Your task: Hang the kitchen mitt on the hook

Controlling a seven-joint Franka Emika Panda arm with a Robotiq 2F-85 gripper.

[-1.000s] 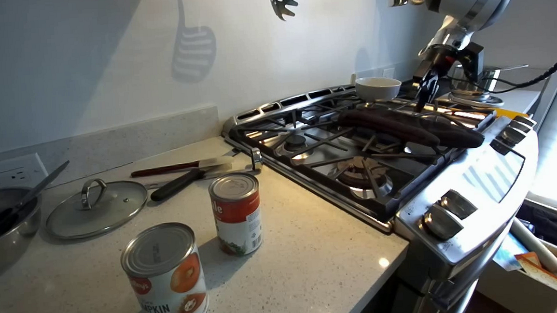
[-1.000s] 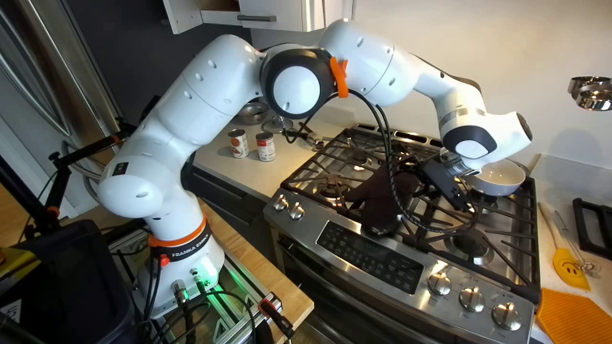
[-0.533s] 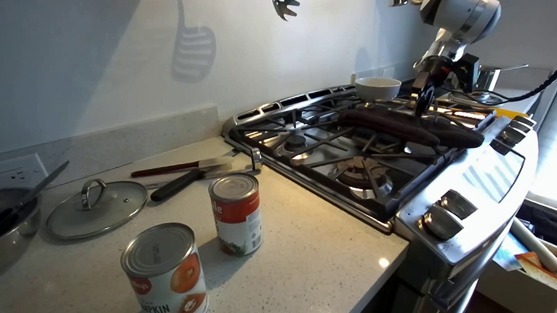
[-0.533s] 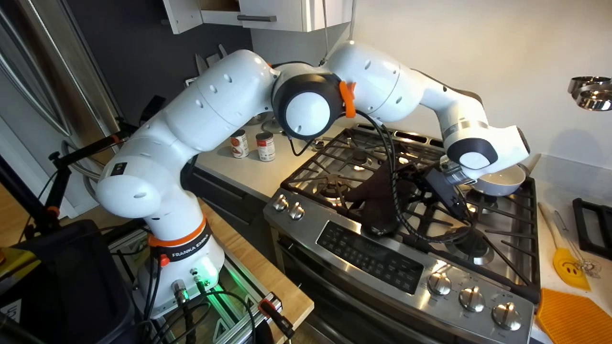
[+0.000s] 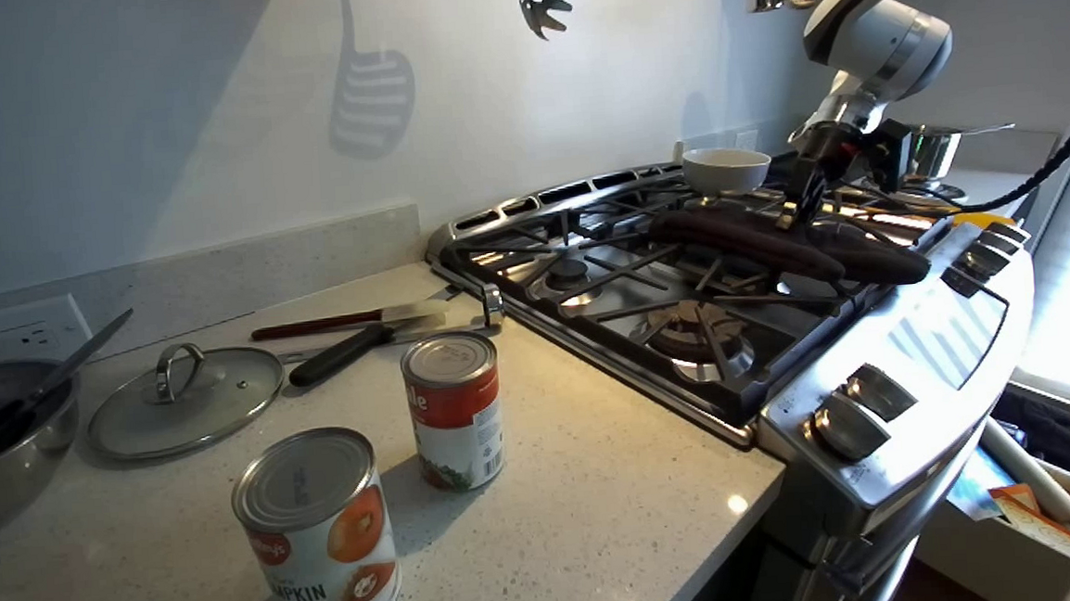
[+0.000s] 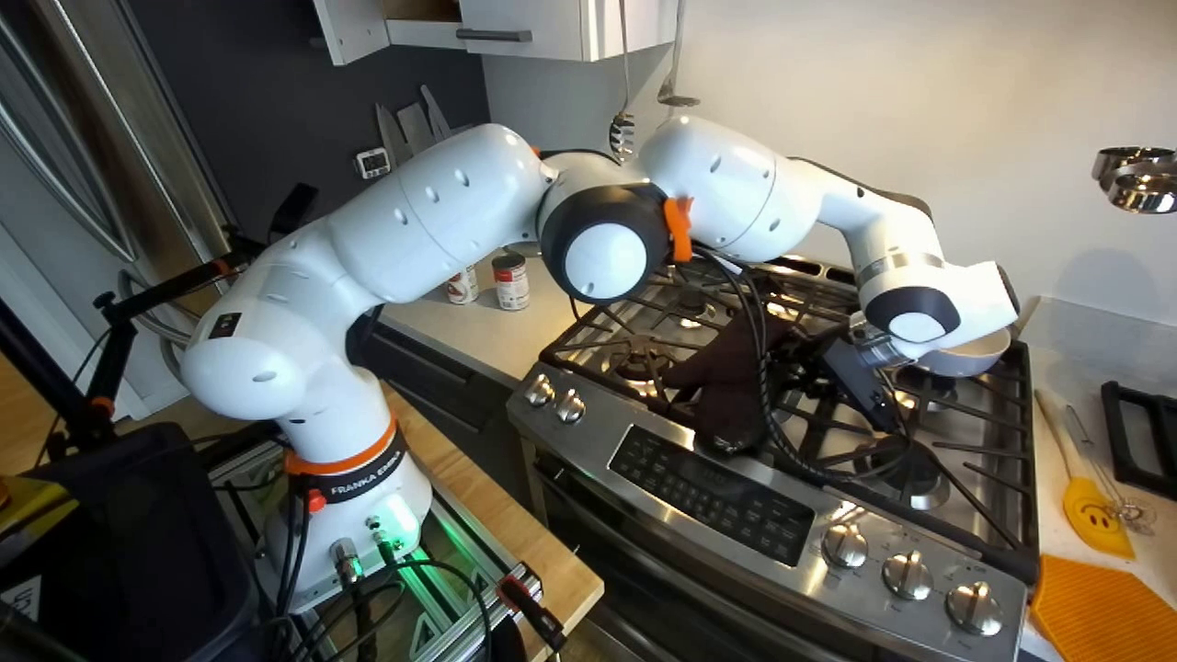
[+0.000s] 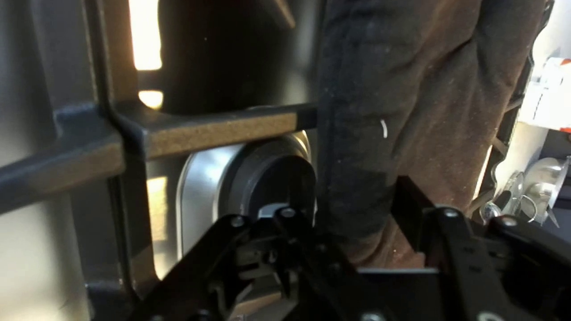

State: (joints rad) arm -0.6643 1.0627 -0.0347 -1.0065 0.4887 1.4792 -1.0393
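The dark brown kitchen mitt (image 5: 740, 237) lies across the stove's grates, its rounded end toward the control panel, as an exterior view (image 6: 731, 391) shows. My gripper (image 5: 797, 215) is low over the mitt, pointing down. In the wrist view, a folded edge of the mitt (image 7: 361, 116) runs between the gripper's (image 7: 354, 200) fingers. One black finger pad (image 7: 412, 209) overlaps the brown fabric; the opposite pad merges with a dark burner behind it. Whether both pads press on the cloth cannot be seen. The hook is out of view.
A white bowl (image 5: 727, 173) stands on the back of the stove. Two cans (image 5: 454, 412) and a glass lid (image 5: 198, 405) occupy the counter. Metal cups (image 6: 1138, 179) hang near the wall. A looping black cable (image 6: 765, 405) passes in front of the mitt.
The arm has come down, its elbow dropping clearly, and the gripper has sunk onto the mitt's edge. Its jaws have drawn nearer each other. The mitt has stayed in place.
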